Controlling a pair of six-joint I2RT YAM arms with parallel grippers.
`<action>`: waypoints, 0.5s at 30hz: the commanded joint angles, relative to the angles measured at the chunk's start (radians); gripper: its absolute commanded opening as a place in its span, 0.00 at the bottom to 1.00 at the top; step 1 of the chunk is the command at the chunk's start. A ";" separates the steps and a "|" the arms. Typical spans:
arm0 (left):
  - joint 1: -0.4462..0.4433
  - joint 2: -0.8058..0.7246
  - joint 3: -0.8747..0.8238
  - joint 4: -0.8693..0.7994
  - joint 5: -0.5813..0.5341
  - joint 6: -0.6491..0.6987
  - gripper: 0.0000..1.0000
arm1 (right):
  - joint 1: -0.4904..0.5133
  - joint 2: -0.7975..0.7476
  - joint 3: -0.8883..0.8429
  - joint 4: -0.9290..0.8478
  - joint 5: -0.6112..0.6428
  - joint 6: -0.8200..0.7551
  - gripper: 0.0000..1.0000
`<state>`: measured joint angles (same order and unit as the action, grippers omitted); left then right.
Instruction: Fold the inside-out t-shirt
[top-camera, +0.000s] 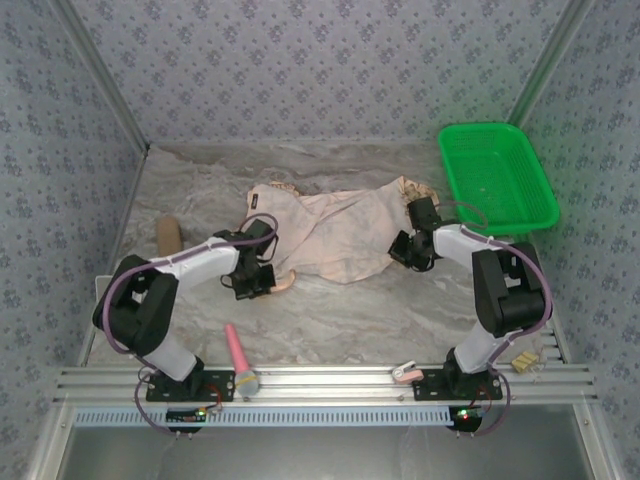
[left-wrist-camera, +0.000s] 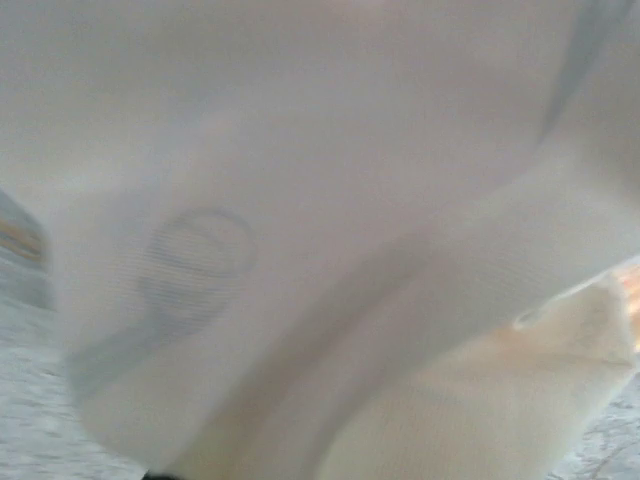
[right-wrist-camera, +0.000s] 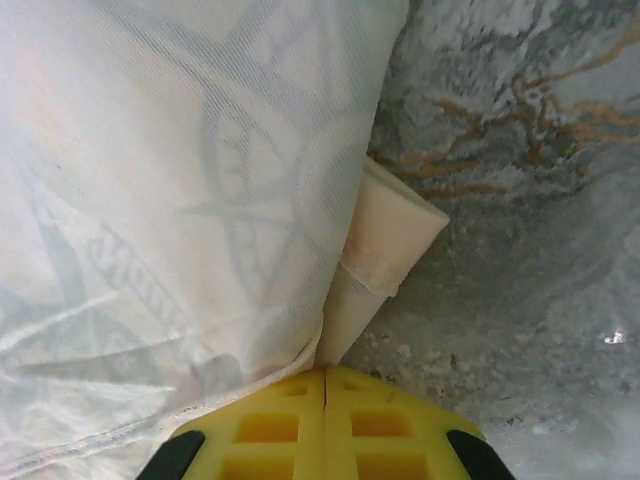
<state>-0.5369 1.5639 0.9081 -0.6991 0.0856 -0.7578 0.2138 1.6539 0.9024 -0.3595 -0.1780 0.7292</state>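
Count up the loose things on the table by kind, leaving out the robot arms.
Shirt: 1
Green basket: 1
Pink-handled tool: 1
Brown roll: 1
Small bits by the near rail, too small to name: 2
Total: 6

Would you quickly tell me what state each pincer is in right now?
Left pincer: closed, apparently gripping the t-shirt.
Right pincer: closed on the t-shirt.
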 joint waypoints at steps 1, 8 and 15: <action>0.025 -0.106 0.107 -0.105 -0.046 0.078 0.00 | -0.021 -0.058 0.059 -0.031 0.087 0.025 0.00; 0.078 -0.213 0.183 -0.190 0.069 0.102 0.00 | -0.051 -0.079 0.130 -0.218 0.126 0.007 0.32; 0.118 -0.299 0.114 -0.226 0.132 0.096 0.00 | -0.071 -0.040 0.139 -0.195 0.019 0.053 0.40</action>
<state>-0.4442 1.3151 1.0531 -0.8505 0.1738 -0.6769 0.1524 1.5837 1.0191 -0.5140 -0.1089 0.7414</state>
